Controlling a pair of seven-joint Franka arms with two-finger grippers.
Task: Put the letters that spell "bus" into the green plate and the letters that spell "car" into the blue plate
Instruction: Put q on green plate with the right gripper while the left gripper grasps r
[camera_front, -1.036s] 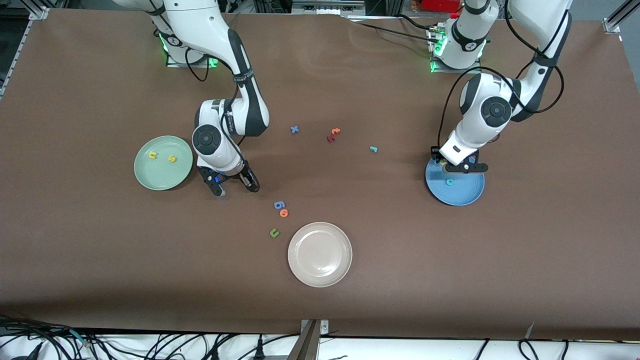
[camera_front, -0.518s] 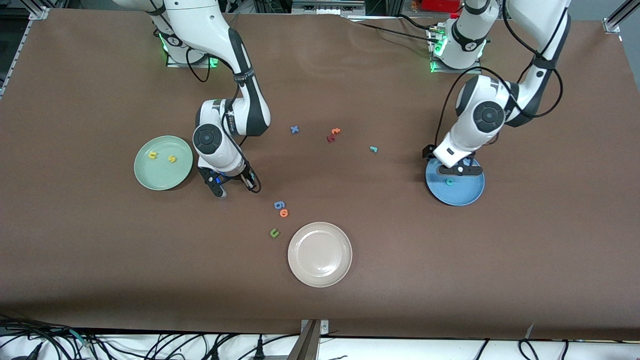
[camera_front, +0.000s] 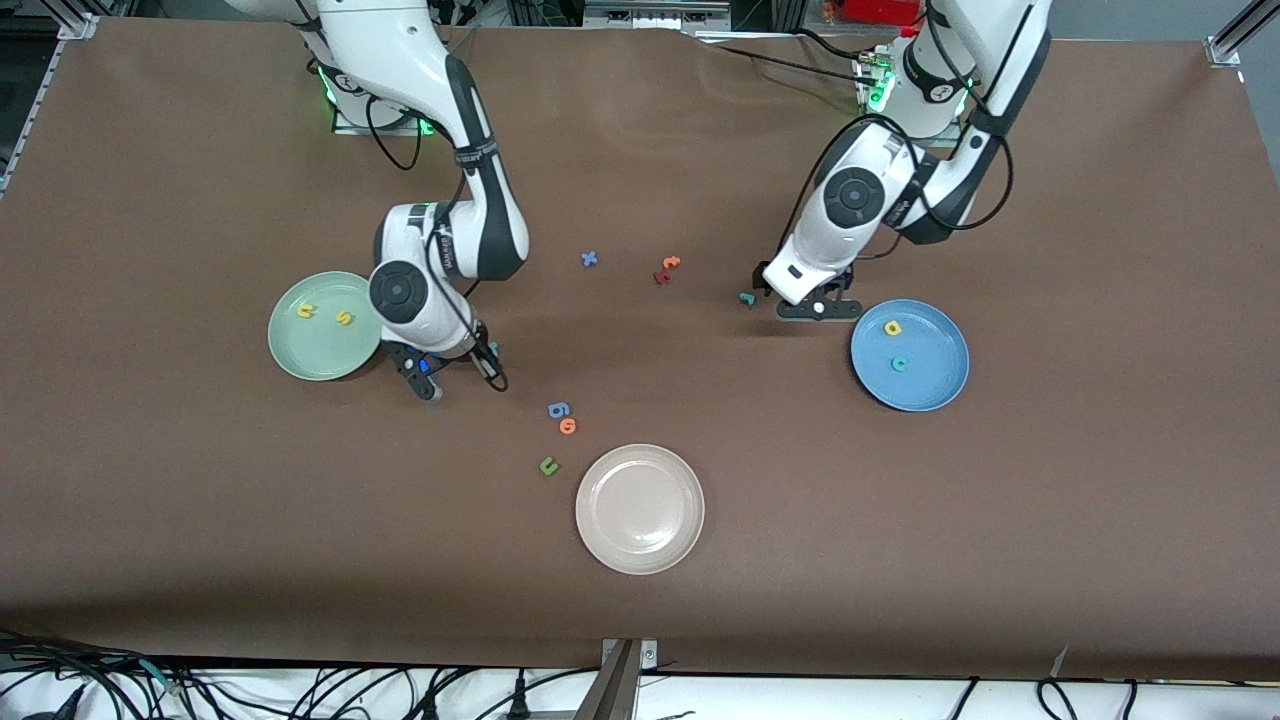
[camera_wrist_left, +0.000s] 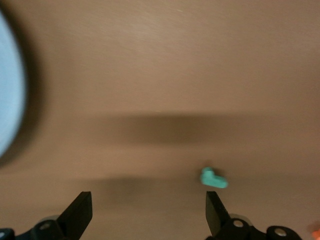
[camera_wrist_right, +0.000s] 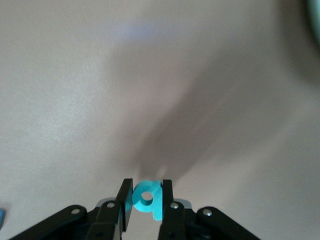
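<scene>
Our right gripper (camera_wrist_right: 145, 200) is clamped on the teal "b" (camera_wrist_right: 146, 198), hanging over bare table just beside the green plate (camera_front: 300, 355), at about its four o'clock, where the yellow "u" (camera_front: 305, 311) and yellow "s" (camera_front: 344, 318) already lie. Our left gripper (camera_wrist_left: 147, 212) has its fingers spread wide and empty over the table beside the teal "r" (camera_front: 746, 298), at the ten o'clock side of the blue plate (camera_front: 935, 385). That plate holds the yellow "a" (camera_front: 893, 327) and the teal "c" (camera_front: 900, 363).
</scene>
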